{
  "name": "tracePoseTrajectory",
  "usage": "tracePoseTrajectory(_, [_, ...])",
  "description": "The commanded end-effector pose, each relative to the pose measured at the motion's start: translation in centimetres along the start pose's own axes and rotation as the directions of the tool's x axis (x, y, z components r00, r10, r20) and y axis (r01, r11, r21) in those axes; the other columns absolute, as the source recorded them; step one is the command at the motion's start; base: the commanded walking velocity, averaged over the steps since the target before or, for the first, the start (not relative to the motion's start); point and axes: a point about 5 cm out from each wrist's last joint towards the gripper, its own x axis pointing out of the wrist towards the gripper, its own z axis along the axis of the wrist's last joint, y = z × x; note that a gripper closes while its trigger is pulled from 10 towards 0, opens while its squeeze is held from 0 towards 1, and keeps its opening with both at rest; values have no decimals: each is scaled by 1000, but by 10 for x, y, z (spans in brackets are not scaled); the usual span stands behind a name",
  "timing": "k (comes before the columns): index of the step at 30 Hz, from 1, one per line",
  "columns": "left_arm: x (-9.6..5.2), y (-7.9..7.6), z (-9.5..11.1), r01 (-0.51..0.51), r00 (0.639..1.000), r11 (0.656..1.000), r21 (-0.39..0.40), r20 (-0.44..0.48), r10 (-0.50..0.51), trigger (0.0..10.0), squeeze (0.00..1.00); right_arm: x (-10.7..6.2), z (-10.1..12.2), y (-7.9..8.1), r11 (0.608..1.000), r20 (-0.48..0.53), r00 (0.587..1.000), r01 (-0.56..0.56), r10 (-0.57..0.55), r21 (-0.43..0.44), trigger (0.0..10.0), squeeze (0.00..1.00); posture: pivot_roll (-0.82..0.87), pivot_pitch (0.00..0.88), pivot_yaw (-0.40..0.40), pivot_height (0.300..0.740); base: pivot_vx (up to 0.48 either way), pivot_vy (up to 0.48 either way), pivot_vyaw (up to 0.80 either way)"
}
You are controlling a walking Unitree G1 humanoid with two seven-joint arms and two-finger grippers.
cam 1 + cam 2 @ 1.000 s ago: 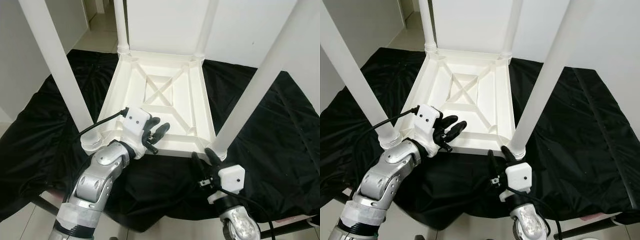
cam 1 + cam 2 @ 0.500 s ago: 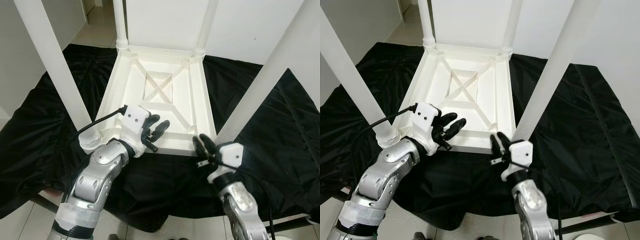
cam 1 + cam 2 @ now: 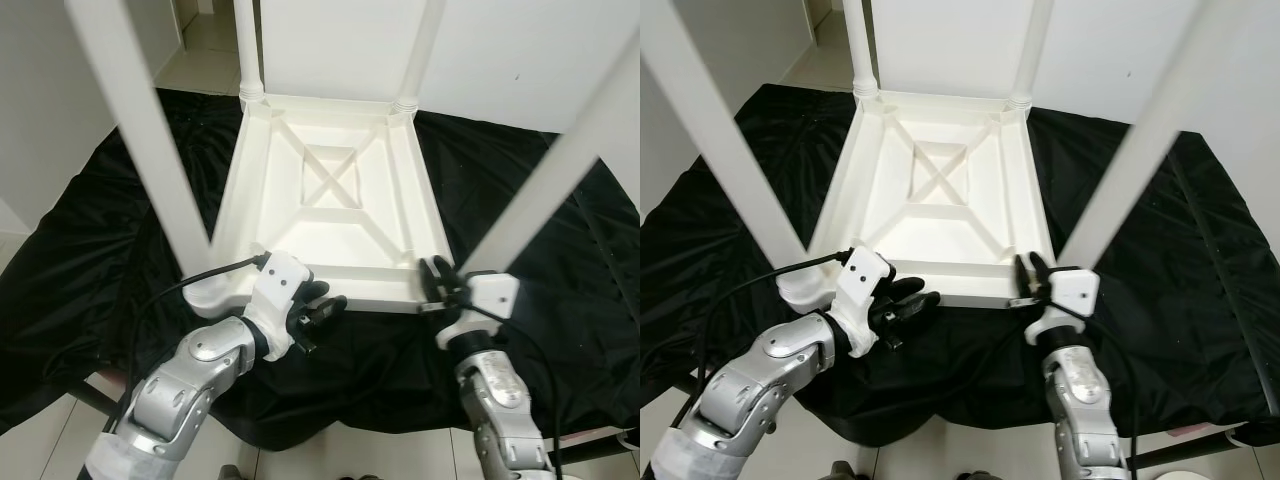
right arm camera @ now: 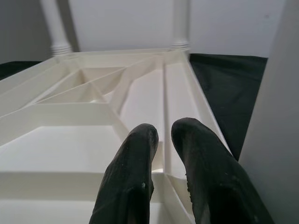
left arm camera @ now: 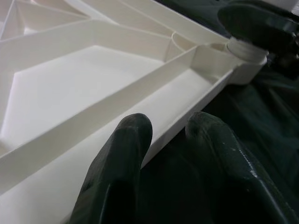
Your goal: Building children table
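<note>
The left gripper (image 3: 322,312) sits at the near rim of the upturned white table (image 3: 330,215), its fingers (image 5: 122,154) spread a little with the rim's edge between them. The right gripper (image 3: 437,280) is at the near right corner beside a leg (image 3: 545,195) — fingers (image 4: 135,172) slightly parted above the frame. The table lies legs-up on a black cloth (image 3: 560,260).

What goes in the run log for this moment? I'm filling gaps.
left gripper: open, at near rim of upturned table | right gripper: fingers apart, at near right corner | four legs up | black cloth underneath
</note>
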Motion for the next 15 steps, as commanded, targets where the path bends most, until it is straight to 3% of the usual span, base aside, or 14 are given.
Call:
tracePoseTrajectory(1, [-4,-14,-1,257,966,966,-10,-11,-257,10000,0,-3,-5,-11,998,-21,998,62,-62,-3,10000,0,14,125,-9,740,0,0,0])
tracePoseTrajectory(7, [-20,-11,-5,271,960,962,-27,-59,-272,10000,0,-3,-3,-26,987,-1,988,157,-157,-22,10000,0,18,127,-6,740,0,0,0])
tracePoseTrajectory(10, [-21,-12,-5,272,960,962,-30,-63,-273,10000,0,-3,-3,-26,988,-1,988,155,-155,-27,10000,0,18,127,-6,740,0,0,0])
tracePoseTrajectory(15, [-27,-13,-8,270,959,963,-19,-81,-270,10000,0,0,-6,-12,996,-13,997,78,-78,-31,10000,0,27,127,-10,740,0,0,0])
